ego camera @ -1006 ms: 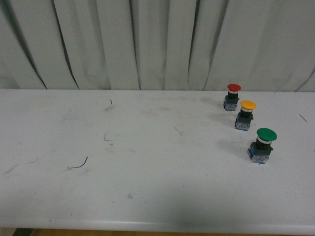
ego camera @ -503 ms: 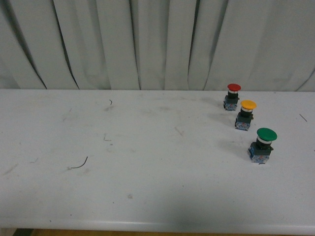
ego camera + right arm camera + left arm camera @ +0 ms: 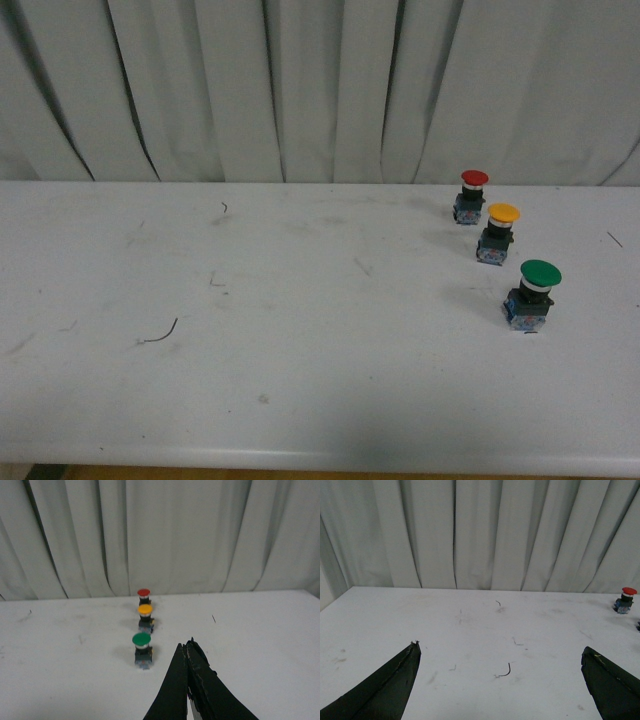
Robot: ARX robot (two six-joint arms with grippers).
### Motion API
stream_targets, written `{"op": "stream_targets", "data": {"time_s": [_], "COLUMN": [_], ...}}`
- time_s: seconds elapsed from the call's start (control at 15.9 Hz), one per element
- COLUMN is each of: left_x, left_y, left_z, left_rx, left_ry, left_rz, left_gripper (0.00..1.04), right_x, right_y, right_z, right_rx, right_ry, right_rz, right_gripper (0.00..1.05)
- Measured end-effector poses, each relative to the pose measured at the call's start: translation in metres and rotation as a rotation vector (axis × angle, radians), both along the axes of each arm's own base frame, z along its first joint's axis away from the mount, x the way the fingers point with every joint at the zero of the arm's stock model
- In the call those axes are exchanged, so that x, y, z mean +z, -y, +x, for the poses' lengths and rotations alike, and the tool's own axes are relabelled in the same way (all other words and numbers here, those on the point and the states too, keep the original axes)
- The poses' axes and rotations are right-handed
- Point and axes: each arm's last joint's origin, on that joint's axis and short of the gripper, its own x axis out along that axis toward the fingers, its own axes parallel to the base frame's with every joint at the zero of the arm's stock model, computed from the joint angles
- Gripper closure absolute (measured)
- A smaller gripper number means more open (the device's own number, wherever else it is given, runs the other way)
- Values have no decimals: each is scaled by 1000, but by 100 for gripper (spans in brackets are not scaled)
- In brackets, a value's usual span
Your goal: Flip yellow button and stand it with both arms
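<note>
The yellow button point(image 3: 498, 233) stands upright on the white table at the right, cap up, between a red-capped button point(image 3: 469, 195) and a green-capped button point(image 3: 532, 293). It also shows in the right wrist view point(image 3: 145, 616). Neither arm shows in the front view. My right gripper point(image 3: 185, 645) is shut and empty, short of the green button point(image 3: 142, 650) and off to its side. My left gripper point(image 3: 500, 651) is open and empty over the bare table, its fingers point(image 3: 400, 672) far apart. Only the red button point(image 3: 625, 600) and a sliver of another button show in the left wrist view.
A small dark curved wire scrap point(image 3: 160, 334) lies on the table's left part, also in the left wrist view point(image 3: 504, 671). Grey-white curtains point(image 3: 300, 90) hang behind the table's far edge. The table's front edge point(image 3: 320, 462) runs along the bottom.
</note>
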Motion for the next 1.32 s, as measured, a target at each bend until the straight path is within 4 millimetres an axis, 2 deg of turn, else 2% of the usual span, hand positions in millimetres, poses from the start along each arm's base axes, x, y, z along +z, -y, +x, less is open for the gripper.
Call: {"op": "stream_targets", "data": {"time_s": [0.25, 0.38, 0.57, 0.75, 0.82, 1.32], "left_x": [0, 0, 0, 0, 0, 0], "left_y": [0, 0, 0, 0, 0, 0], "left_z": [0, 0, 0, 0, 0, 0], "left_rx": [0, 0, 0, 0, 0, 0], "left_ry": [0, 0, 0, 0, 0, 0], "left_rz": [0, 0, 0, 0, 0, 0], "left_gripper": [7, 7, 7, 7, 7, 7], "right_x": [-3, -3, -3, -3, -3, -3], "right_y": [0, 0, 0, 0, 0, 0], "right_z": [0, 0, 0, 0, 0, 0], "right_rx": [1, 1, 1, 1, 0, 0], "right_ry": [-18, -18, -18, -18, -18, -18], "right_rz": [0, -1, -1, -1, 0, 0], "right_gripper": [103, 84, 45, 12, 4, 6]}}
